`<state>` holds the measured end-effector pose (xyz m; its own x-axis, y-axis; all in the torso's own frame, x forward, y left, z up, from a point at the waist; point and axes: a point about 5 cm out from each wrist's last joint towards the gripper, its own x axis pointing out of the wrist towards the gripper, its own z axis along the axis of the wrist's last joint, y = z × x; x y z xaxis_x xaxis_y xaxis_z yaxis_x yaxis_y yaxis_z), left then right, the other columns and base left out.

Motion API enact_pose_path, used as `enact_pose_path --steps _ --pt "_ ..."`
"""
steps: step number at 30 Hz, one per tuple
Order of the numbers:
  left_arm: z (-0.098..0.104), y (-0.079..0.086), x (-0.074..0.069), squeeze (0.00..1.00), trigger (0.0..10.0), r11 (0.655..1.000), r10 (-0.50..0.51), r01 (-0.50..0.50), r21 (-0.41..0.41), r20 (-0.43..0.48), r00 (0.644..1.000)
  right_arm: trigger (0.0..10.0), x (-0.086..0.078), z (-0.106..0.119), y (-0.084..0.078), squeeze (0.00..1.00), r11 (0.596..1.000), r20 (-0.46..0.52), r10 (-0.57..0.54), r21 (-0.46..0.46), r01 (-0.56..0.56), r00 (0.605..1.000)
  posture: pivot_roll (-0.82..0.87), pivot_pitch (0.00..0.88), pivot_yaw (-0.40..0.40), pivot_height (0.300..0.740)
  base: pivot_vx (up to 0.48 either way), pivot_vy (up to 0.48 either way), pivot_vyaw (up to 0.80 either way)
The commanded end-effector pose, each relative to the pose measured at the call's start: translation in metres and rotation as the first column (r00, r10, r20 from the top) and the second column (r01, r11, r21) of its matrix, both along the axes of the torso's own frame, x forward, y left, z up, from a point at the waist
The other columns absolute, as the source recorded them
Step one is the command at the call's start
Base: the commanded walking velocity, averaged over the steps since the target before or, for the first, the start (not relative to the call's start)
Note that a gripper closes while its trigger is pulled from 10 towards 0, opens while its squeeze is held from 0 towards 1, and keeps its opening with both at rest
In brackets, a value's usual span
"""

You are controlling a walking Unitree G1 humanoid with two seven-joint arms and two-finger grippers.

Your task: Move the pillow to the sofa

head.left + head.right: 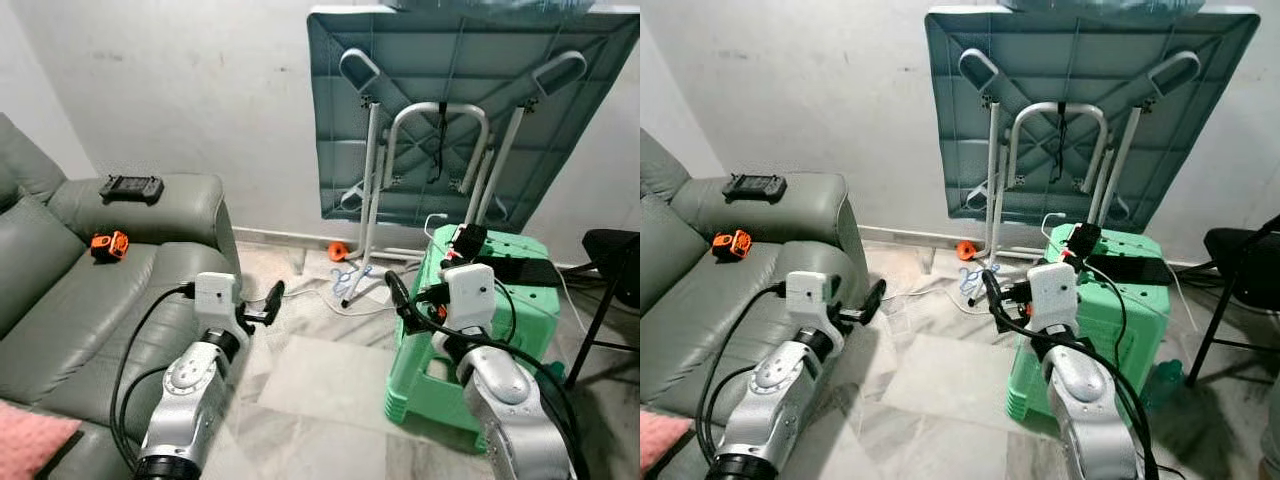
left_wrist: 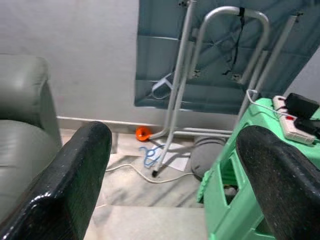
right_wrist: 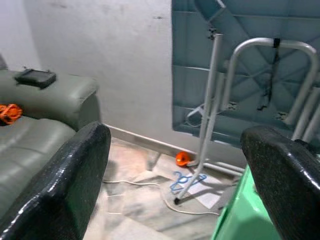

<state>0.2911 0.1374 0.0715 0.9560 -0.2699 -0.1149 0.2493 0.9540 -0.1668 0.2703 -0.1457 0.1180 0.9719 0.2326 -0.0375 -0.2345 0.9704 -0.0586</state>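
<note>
Pillow [image 1: 30, 442] untouched, both pincers agape, empty

1. No legible text, label, brand, number or sign appears on any surface.
2. Fine markings on the small black device [image 1: 131, 188] on the grey sofa arm are too small to read.

Sofa [image 1: 90, 300]: one, at my 9 o'clock.
Pillow [image 1: 30, 440]: one pink corner, at my 8 o'clock.
Black controller [image 1: 131, 187]: one, at 10 o'clock.
Orange gadget [image 1: 109, 245]: one, on my 9 o'clock side.
Folded table [image 1: 470, 110]: one, at 12 o'clock.
Green stools [image 1: 500, 330]: one stack, at 2 o'clock; number unclear.
Black chair [image 1: 612, 270]: one, at 3 o'clock.
My grippers: two, left gripper [image 1: 268, 303], right gripper [image 1: 400, 297].
</note>
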Motion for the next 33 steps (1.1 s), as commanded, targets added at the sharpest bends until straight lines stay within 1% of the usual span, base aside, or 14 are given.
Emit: enact_pose_path --steps 1,5,8,15,33 --pt "-0.0016 -0.0004 0.0003 0.00 10.0 1.000 0.019 -0.019 -0.010 -0.016 1.000 10.0 0.0000 0.0031 -0.0015 0.00 1.000 0.014 -0.004 0.000 0.004 1.000 -0.19 0.000 0.055 0.740 0.000 0.000 0.00" --pt "-0.0037 0.0025 0.0013 0.00 10.0 0.999 0.042 -0.043 -0.015 -0.036 0.998 10.0 0.0000 0.0030 -0.0018 0.00 1.000 0.013 -0.004 0.001 0.004 1.000 -0.19 0.000 0.053 0.740 0.000 0.000 0.00" --pt "-0.0040 0.0021 0.0015 0.00 10.0 0.999 0.041 -0.041 -0.011 -0.037 0.998 10.0 0.0001 0.0028 -0.0020 0.00 1.000 0.012 -0.004 0.001 0.004 1.000 -0.19 0.000 0.052 0.740 0.000 0.000 0.00" --pt "-0.0041 0.0013 0.0018 0.00 10.0 0.999 0.036 -0.036 -0.012 -0.036 0.999 10.0 0.0006 0.0027 -0.0017 0.00 1.000 0.012 -0.001 0.000 0.001 1.000 -0.19 0.000 0.051 0.740 0.000 0.349 0.00" --pt "-0.0016 -0.0019 0.0013 0.00 10.0 1.000 0.009 -0.009 -0.010 -0.012 1.000 10.0 0.0016 0.0027 -0.0016 0.00 1.000 0.013 0.001 -0.003 -0.001 1.000 -0.19 0.000 0.051 0.740 0.000 0.000 0.00"
